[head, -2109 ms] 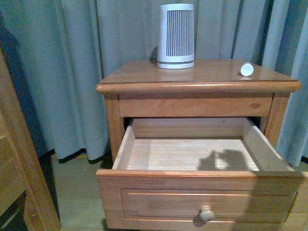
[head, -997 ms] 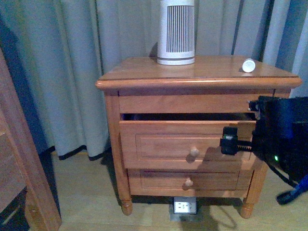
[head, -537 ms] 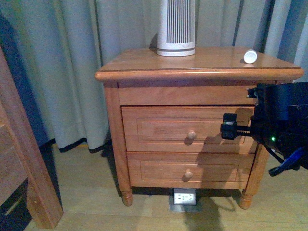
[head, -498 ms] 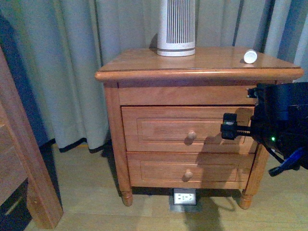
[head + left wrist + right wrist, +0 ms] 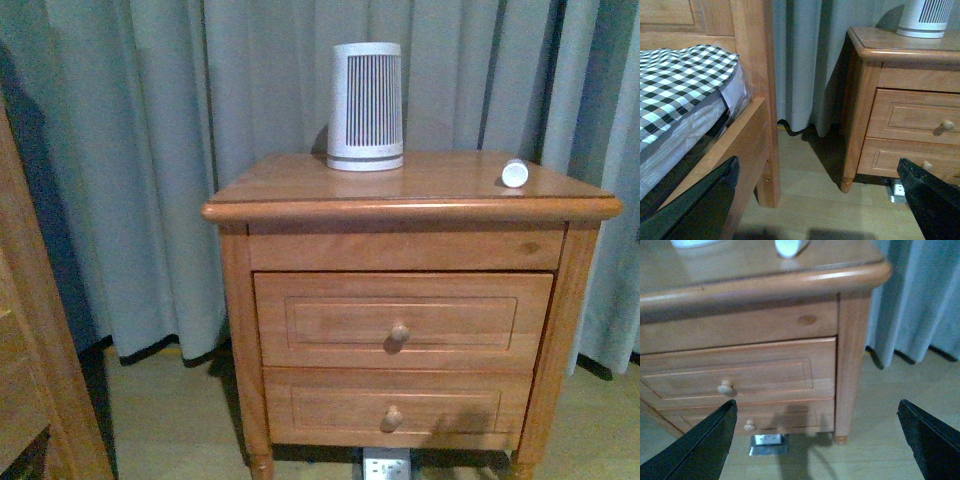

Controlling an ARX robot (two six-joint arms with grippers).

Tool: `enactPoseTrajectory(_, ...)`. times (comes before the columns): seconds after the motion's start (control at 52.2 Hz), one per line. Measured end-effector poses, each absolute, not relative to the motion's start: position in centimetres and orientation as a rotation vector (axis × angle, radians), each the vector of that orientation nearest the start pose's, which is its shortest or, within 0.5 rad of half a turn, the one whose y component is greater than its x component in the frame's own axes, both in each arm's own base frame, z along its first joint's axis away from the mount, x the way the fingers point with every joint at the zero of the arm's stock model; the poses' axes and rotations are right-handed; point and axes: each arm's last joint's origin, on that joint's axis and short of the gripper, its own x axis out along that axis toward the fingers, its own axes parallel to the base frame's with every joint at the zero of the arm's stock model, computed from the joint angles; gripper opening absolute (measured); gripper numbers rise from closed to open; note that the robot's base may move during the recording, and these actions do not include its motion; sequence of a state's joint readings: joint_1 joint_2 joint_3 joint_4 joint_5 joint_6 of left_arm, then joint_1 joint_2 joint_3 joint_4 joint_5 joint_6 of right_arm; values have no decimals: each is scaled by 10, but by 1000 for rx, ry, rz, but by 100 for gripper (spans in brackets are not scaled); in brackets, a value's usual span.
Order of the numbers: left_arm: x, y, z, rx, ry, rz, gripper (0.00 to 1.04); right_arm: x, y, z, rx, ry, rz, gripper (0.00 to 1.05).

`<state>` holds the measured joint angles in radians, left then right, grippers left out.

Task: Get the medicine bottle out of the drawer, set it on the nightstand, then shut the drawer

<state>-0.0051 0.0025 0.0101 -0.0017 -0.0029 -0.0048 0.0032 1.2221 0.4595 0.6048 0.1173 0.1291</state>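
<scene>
Grey-green curtains [image 5: 130,150] are hanging behind a pine nightstand [image 5: 300,185] on a pale wood floor [image 5: 170,420], with a bed frame post [image 5: 752,95] and a checked mattress [image 5: 680,75] showing beside it in the left wrist view. The bottle [image 5: 514,173] is lying on the nightstand top toward its right front, well apart from the ribbed device [image 5: 366,105] standing toward the back middle. The drawer [image 5: 400,320] is sitting flush with the frame, its knob [image 5: 399,331] facing out, and the lower drawer [image 5: 395,410] is likewise shut. Judging from this, all three steps look done, and nothing seems to be left but drawing the arms clear and coming to rest; no further grasp appears to be called for. Neither arm is showing in the front view. The left gripper [image 5: 815,210] is hanging over the floor between bed and nightstand, its two dark fingers [image 5: 705,205] spread wide, holding and touching nothing. The right gripper [image 5: 815,440] is facing the nightstand's right front corner, its fingers [image 5: 700,445] also wide apart and empty, clear of the wood.
</scene>
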Motion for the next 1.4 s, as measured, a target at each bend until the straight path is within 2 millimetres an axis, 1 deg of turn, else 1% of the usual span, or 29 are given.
enactPoseTrajectory(0.115, 97, 0, 167, -5, -6, -2, 98, 191, -6, 222, 108, 93, -151, 98)
enactPoseTrajectory(0.134, 97, 0, 167, -5, -6, -2, 98, 187, -6, 223, 106, 86, -153, 98)
enactPoseTrajectory(0.23, 97, 0, 167, -5, -6, -2, 98, 152, -7, 223, 110, 32, -181, 98)
enactPoseTrajectory(0.288, 97, 0, 167, -5, -6, -2, 98, 136, -8, 219, 110, -5, -200, 98)
enactPoseTrajectory(0.326, 97, 0, 167, -5, -6, -2, 98, 130, -9, 216, 114, -13, -210, 98)
enactPoseTrajectory(0.422, 97, 0, 167, -5, -6, -2, 98, 116, -9, 198, 121, 13, -226, 98)
enactPoseTrajectory(0.479, 97, 0, 167, -5, -6, -2, 98, 111, -8, 186, 128, 56, -214, 98)
enactPoseTrajectory(0.537, 97, 0, 167, -5, -6, -2, 98, 108, -7, 180, 129, 82, -206, 98)
enactPoseTrajectory(0.633, 97, 0, 167, -5, -6, -2, 98, 107, -6, 179, 129, 84, -196, 98)
enactPoseTrajectory(0.652, 97, 0, 167, -5, -6, -2, 98, 106, -5, 179, 124, 76, -168, 96)
enactPoseTrajectory(0.728, 97, 0, 167, -5, -6, -2, 98, 101, -1, 176, 76, 43, -36, 84)
enactPoseTrajectory(0.767, 97, 0, 167, -5, -6, -3, 98, 99, 0, 177, 54, 16, -2, 77)
enactPoseTrajectory(0.882, 97, 0, 167, -5, -6, -2, 98, 98, 0, 176, 25, 6, 0, 57)
enactPoseTrajectory(0.92, 97, 0, 167, -5, -6, -2, 98, 98, 0, 175, 20, 6, 0, 48)
enactPoseTrajectory(0.997, 97, 0, 167, -5, -6, -2, 98, 98, 0, 167, 13, 2, 0, 34)
enactPoseTrajectory(1.188, 97, 0, 167, -5, -6, -3, 98, 97, 0, 167, 6, -2, 1, 2)
enactPoseTrajectory(1.399, 97, 0, 167, -5, -6, -3, 98, 97, 0, 167, 5, -3, 1, 3)
